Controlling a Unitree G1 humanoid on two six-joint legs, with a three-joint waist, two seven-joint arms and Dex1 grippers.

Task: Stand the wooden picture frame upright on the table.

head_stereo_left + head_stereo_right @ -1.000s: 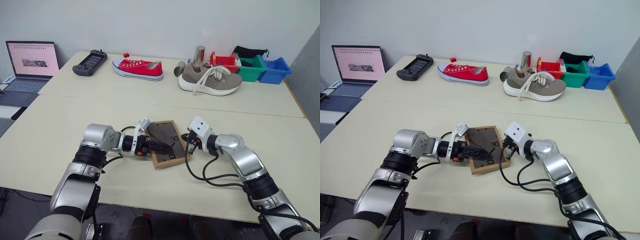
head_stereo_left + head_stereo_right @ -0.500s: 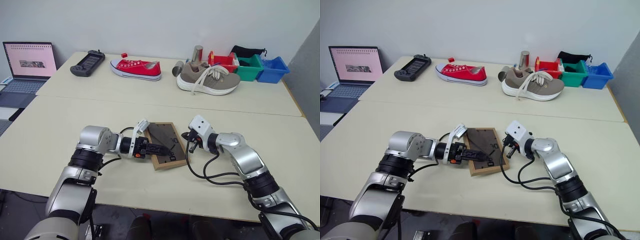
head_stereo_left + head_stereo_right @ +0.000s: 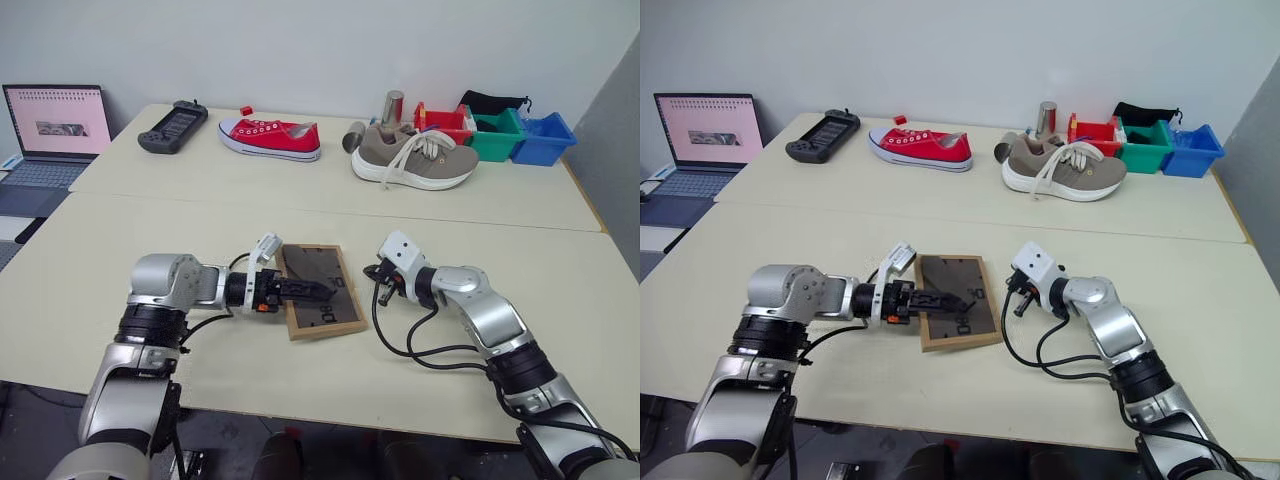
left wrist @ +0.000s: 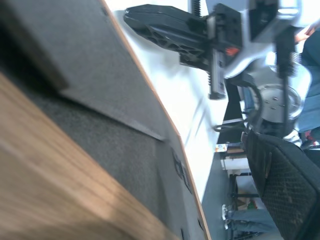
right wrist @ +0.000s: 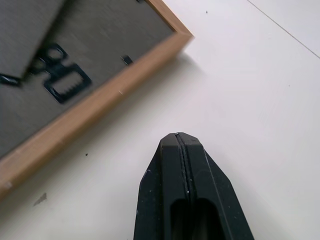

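The frame [image 3: 958, 313] lies back-up on the near desk [image 3: 820, 250]. The left claw [image 3: 952, 299] reaches over its back; the right claw [image 3: 1020, 300] sits just right of it.

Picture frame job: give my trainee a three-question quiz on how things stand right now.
1. True or false: the wooden picture frame already stands upright on the table.
2. Which face of the frame points up? A) the dark back panel with its stand flap B) the portrait picture
3. Fill in: the right gripper has its fingers ____ and rests beside the frame, apart from it.

Key: 1 false, the frame lies flat, with the left gripper over its back. 2 A. 3 shut.
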